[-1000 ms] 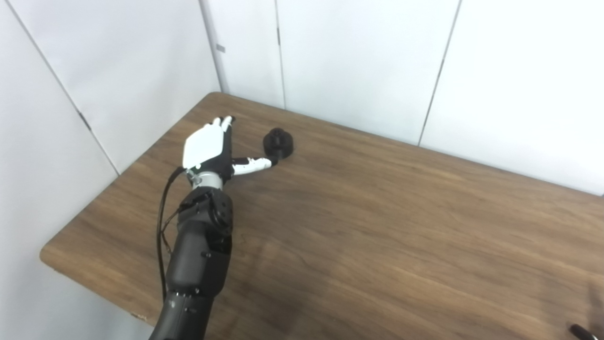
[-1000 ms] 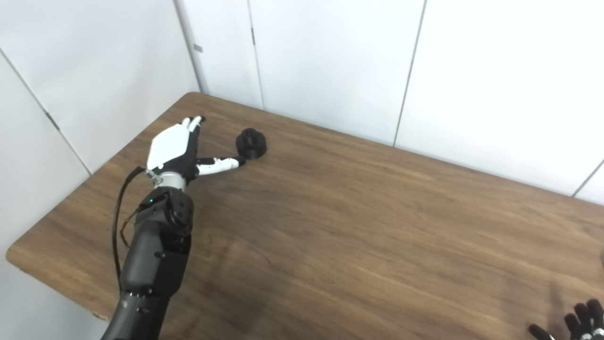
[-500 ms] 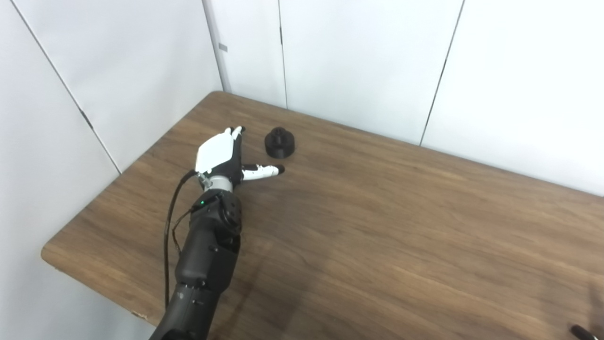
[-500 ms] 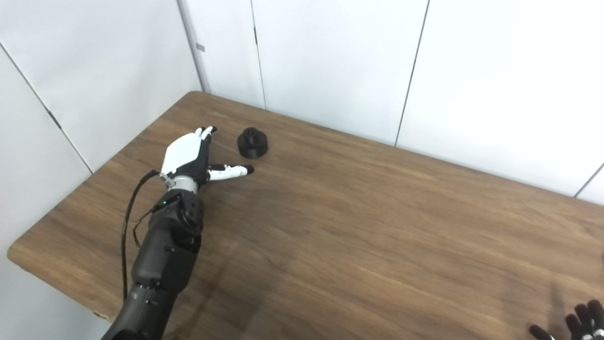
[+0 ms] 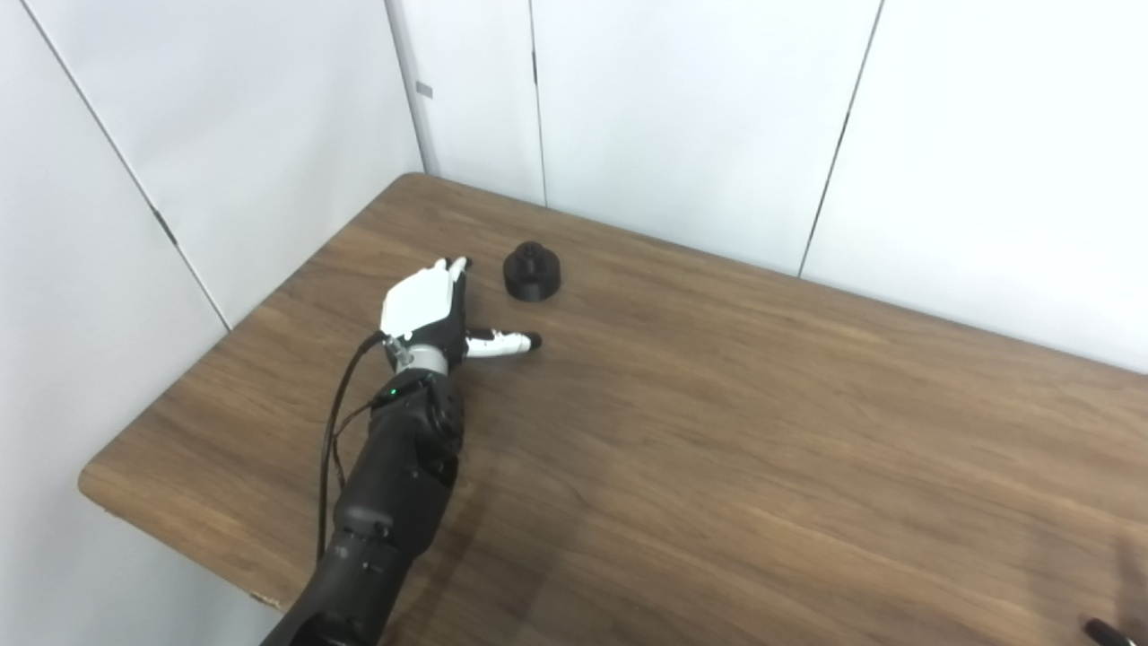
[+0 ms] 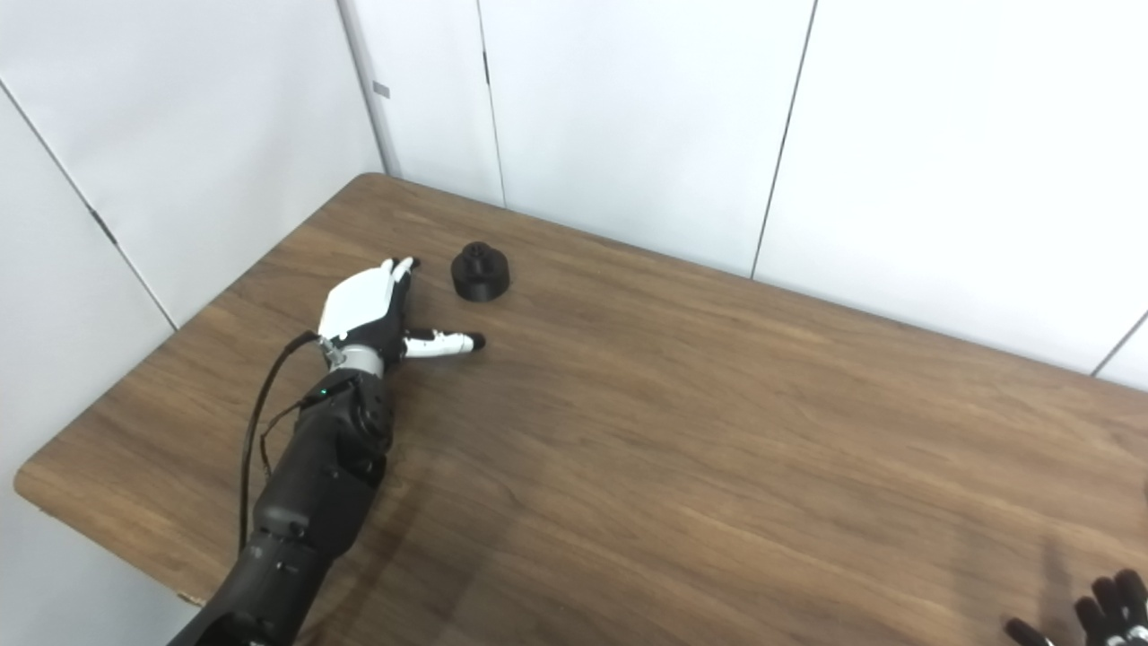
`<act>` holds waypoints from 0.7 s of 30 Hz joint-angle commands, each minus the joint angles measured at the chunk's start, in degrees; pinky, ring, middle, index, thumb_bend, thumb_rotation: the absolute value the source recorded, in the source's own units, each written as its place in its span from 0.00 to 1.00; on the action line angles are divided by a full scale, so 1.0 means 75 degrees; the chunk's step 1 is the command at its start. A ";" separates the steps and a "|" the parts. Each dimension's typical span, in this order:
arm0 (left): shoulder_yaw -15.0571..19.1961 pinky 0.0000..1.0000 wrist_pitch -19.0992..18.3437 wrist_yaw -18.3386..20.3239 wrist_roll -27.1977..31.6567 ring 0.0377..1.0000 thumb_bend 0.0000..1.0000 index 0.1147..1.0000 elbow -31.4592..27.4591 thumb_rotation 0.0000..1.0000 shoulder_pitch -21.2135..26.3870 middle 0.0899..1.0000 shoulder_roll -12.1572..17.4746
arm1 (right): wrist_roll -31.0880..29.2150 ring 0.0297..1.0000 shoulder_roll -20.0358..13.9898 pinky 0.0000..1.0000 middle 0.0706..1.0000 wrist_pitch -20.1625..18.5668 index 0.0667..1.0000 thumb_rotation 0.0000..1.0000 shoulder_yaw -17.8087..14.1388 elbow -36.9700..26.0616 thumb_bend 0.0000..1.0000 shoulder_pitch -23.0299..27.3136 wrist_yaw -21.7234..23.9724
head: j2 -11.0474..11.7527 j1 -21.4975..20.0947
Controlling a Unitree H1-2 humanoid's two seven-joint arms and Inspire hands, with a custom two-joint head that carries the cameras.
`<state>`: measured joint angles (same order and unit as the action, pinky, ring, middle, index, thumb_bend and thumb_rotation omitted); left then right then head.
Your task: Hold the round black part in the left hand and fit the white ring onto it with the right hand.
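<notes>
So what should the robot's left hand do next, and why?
Probably reach forward and close around the round black part. The left hand is open and empty, a little short of the part, which sits alone on the table. No white ring shows yet, and only the right hand's fingertips peek in.

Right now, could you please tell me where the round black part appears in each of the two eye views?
Left eye view: the round black part sits upper left of centre on the table, beyond the open left hand, apart from it.
Right eye view: the same part appears further left.
Shared landmark: the table's far corner against the wall, just behind the part.
</notes>
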<state>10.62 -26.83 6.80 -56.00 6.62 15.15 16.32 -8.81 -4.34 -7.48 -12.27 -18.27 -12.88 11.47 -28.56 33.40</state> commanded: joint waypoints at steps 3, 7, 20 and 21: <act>0.0014 1.00 -0.0010 -0.0380 -0.0028 1.00 1.00 0.96 0.0110 0.54 0.0487 1.00 0.0254 | 0.0012 1.00 -0.0161 0.93 1.00 0.0347 1.00 0.85 0.0090 0.0026 0.58 -0.1075 0.0068 | 0.0040 -0.0039; -0.0010 1.00 -0.0010 -0.0486 0.0081 1.00 1.00 0.96 0.0320 0.53 0.0574 1.00 0.0268 | 0.0073 1.00 -0.0170 0.92 1.00 0.0465 1.00 0.86 0.0106 0.0061 0.56 -0.1113 0.0090 | 0.0105 -0.0053; -0.0208 1.00 -0.0001 -0.0958 0.0820 1.00 1.00 0.96 0.1176 0.54 0.0955 1.00 0.0379 | 0.0198 1.00 -0.0183 0.91 1.00 0.0613 1.00 0.87 0.0106 0.0184 0.52 -0.1178 0.0086 | 0.0232 -0.0145; -0.0241 1.00 0.0002 -0.0983 0.0930 1.00 1.00 0.96 0.1252 0.54 0.1002 1.00 0.0393 | 0.0254 1.00 -0.0188 0.91 1.00 0.0617 1.00 0.87 0.0114 0.0184 0.52 -0.1182 0.0072 | 0.0238 -0.0149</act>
<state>9.27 -26.79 0.59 -50.53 15.40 19.58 17.37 -7.61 -4.34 -3.92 -12.22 -16.47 -12.91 11.88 -26.72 32.26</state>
